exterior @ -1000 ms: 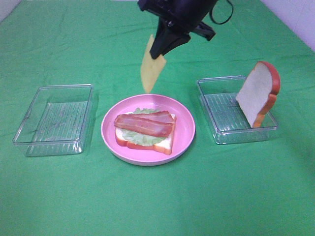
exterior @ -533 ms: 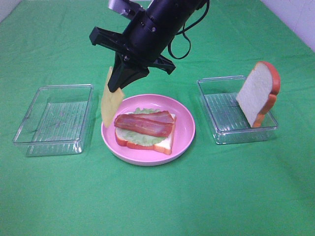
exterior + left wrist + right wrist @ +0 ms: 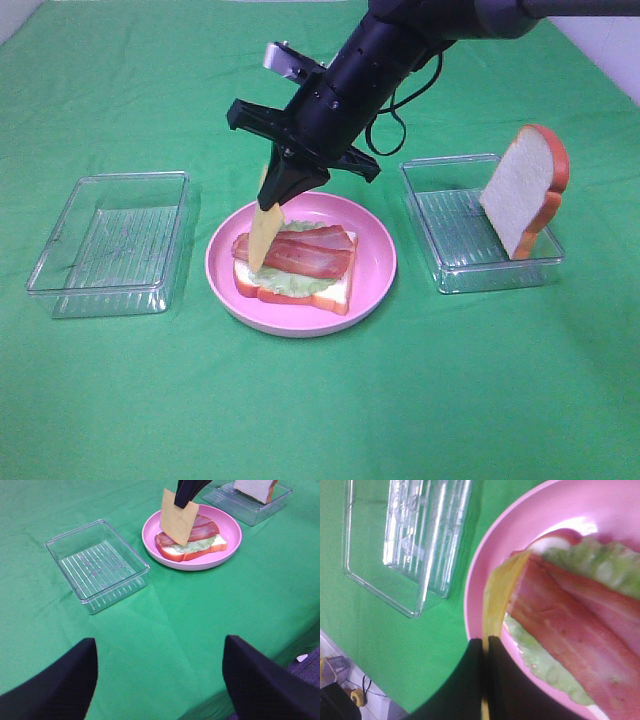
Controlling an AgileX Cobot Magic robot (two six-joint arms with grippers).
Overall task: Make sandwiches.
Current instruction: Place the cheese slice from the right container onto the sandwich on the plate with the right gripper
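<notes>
An open sandwich [image 3: 297, 268] lies on the round pink plate [image 3: 378, 262]: a white bread slice with orange crust, green lettuce and two bacon strips [image 3: 560, 630]. My right gripper [image 3: 284, 188] is shut on a thin yellow cheese square [image 3: 261, 236], which hangs on edge over the sandwich's left end, its lower corner at the bacon. The cheese also shows in the left wrist view [image 3: 178, 522] and the right wrist view [image 3: 497, 595]. A second bread slice [image 3: 524, 190] leans upright in the right clear tray [image 3: 450, 235]. My left gripper [image 3: 160, 680] is open, low over the cloth near the table's edge.
A clear plastic tray [image 3: 110, 240] with nothing in it stands left of the plate, and shows in the left wrist view [image 3: 97, 565]. A green cloth [image 3: 320, 410] covers the table. The right arm reaches across from the back right above the plate.
My right gripper carried the cheese from behind the plate out to the left, then back right and down over the sandwich's left end. The sandwich, bread slice and trays have not moved.
</notes>
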